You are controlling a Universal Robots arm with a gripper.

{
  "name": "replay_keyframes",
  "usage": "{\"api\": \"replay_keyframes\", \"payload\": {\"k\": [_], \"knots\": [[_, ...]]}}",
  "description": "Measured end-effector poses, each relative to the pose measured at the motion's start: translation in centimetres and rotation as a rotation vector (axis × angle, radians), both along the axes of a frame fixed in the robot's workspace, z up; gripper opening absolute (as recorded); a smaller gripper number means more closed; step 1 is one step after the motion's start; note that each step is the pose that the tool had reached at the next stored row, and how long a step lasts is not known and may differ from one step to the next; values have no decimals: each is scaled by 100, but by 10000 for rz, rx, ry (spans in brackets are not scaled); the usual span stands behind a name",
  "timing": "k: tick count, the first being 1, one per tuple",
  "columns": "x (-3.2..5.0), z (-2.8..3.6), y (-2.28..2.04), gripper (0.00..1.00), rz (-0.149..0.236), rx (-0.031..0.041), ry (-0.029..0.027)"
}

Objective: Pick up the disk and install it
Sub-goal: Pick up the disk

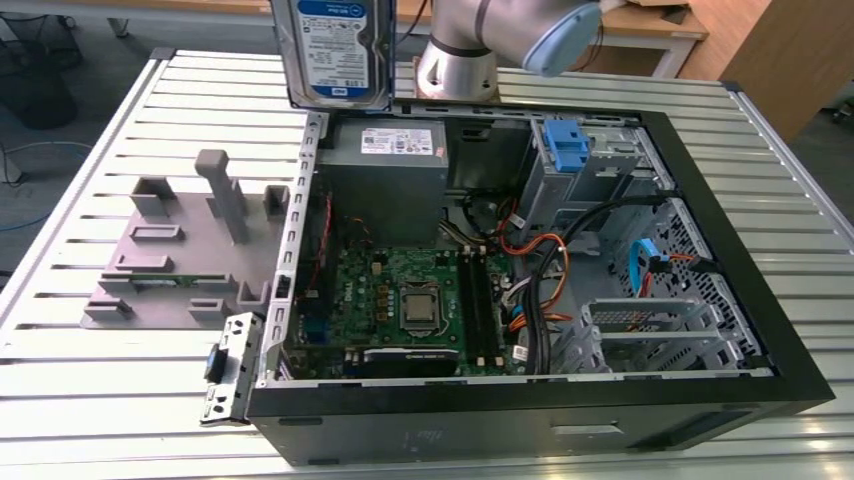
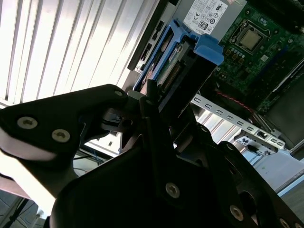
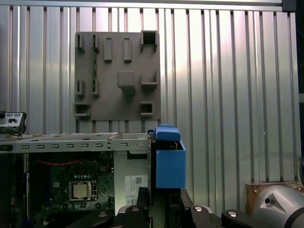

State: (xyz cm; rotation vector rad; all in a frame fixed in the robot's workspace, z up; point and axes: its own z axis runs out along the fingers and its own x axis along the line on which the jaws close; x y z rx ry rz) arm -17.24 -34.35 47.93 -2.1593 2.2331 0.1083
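The disk (image 1: pixel 339 50), silver with a white-and-blue label, hangs upright in the air over the table's far edge, just behind the open computer case (image 1: pixel 534 400). In the second wrist view my gripper (image 2: pixel 151 102) is shut on the disk (image 2: pixel 187 64), whose blue side rails frame its connector end. The first wrist view sees the disk (image 3: pixel 170 166) edge-on, its blue rail rising from the gripper (image 3: pixel 156 209). A blue latch (image 1: pixel 567 150) stands at the drive bay in the case's far corner, toward the exterior view's right.
A grey power supply (image 1: pixel 387 150) with a white sticker sits in the case below the disk. The motherboard (image 1: pixel 407 300) and loose cables (image 1: pixel 547 260) fill the case floor. A grey fixture plate (image 1: pixel 187 250) lies on the slatted table at the exterior view's left. The arm's base (image 1: pixel 461 60) stands behind the case.
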Motion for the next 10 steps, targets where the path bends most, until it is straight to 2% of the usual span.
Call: {"api": "replay_keyframes", "payload": {"k": [10], "knots": [[131, -1, 0, 35, 0, -1, 0]]}}
